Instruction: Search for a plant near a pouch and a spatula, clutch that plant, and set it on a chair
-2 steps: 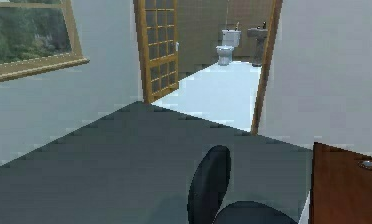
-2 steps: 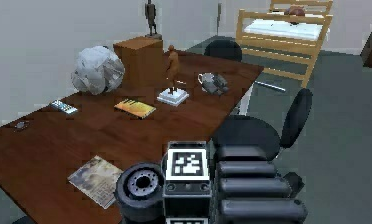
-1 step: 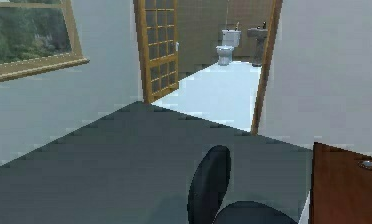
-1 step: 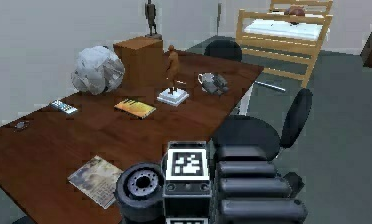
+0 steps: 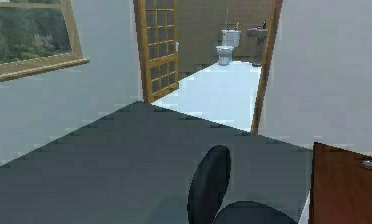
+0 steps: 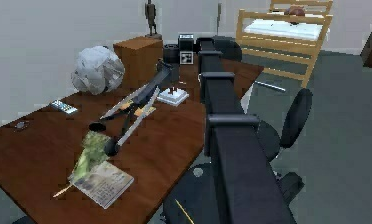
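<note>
Item: small green leafy plant (image 6: 94, 150), lower left of the arm side view, beside a pale flat sheet (image 6: 104, 185) on the brown wooden desk (image 6: 34, 150). Item: grey crumpled pouch (image 6: 97, 70), upper left, well apart from the plant. Item: my gripper (image 6: 119, 128), centre-left, thin fingers reaching toward the plant. Whether they touch it, how my grip stands, and whether I hold anything, I cannot tell. Item: black swivel chair (image 6: 294, 120), right of my arm. Item: second black chair (image 5: 209, 185), bottom centre of the forward view. Step in hand, by my judgement: the grasp. Next: secure the plant, lift it clear of the desk, then carry it to a chair seat.
</note>
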Tool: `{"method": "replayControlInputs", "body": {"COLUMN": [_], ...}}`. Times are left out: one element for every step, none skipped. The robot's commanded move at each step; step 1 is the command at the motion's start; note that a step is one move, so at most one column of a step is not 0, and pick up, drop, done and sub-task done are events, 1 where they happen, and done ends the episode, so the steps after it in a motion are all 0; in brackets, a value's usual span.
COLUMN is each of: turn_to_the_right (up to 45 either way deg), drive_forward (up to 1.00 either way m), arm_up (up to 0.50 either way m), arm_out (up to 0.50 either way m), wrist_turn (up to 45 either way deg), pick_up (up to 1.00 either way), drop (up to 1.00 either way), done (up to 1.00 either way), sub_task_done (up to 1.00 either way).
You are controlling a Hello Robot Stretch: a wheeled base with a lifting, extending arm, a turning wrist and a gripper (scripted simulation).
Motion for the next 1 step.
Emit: {"method": "replayControlInputs", "body": {"turn_to_the_right": [0.0], "drive_forward": [0.0], "arm_up": [0.0], "arm_out": [0.0], "wrist_turn": [45.0], "pick_up": [0.0], "drop": [0.0], "done": [0.0], "sub_task_done": [0.0]}}
